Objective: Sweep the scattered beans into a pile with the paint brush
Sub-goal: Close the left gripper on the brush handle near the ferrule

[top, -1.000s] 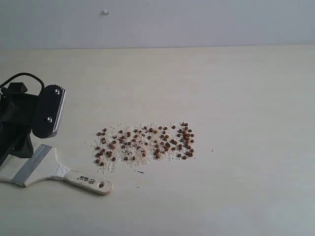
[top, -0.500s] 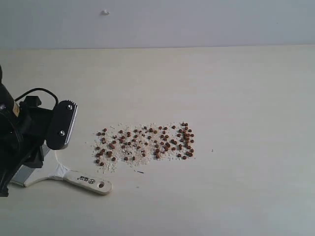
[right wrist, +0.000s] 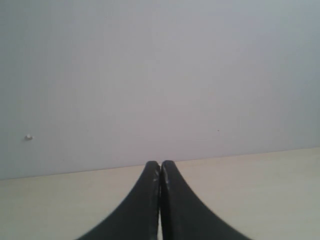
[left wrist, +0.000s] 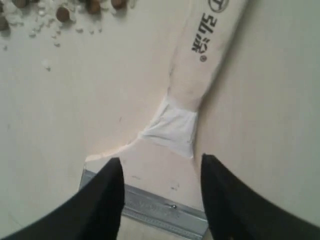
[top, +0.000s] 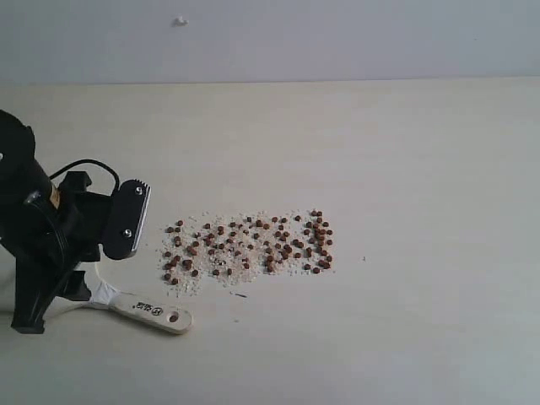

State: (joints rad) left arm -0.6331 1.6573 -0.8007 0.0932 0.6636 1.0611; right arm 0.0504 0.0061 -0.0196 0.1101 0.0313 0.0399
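The beans, small and reddish-brown, lie spread in a wide patch mid-table, mixed with pale crumbs. To their left lies the paint brush, flat on the table, its cream handle with the hole pointing right. My left arm covers its bristles and ferrule. In the left wrist view my left gripper is open just above the brush's shoulder, one finger on each side, with the silver ferrule between them and the stamped handle beyond. A few beans show at that frame's edge. My right gripper is shut on nothing, facing the wall.
The cream table runs back to a pale grey wall with a small white speck on it. Whitish crumbs fringe the bean patch. The right arm is out of the exterior view.
My left arm has moved right and down over the brush head, hiding the bristles and ferrule in the exterior view. Beans and brush have not moved.
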